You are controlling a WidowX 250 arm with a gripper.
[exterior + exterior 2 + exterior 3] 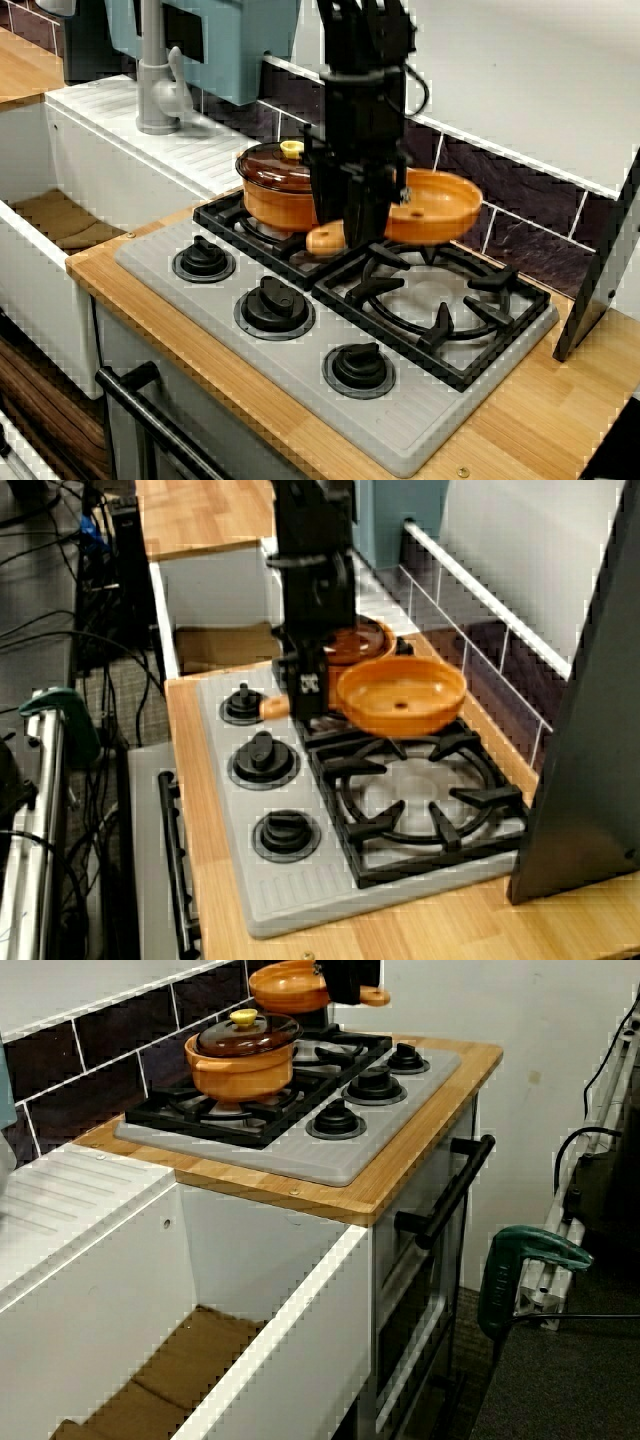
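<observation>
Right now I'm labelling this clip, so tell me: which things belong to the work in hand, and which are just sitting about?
In hand: gripper; orange pan, held by its handle.
Lying about: lidded pot; stove knobs; tap; green clamp.

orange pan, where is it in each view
View facing the tiles: orange pan at centre, right of the lidded pot.
View from the stove's end: orange pan at centre.
View from the sink side: orange pan at top edge.
Shared landmark: the lidded pot.

We can read no words or numbers anywhere; the small white sticker [308, 685] on the black robot gripper [303, 712] is too blurred.
</observation>
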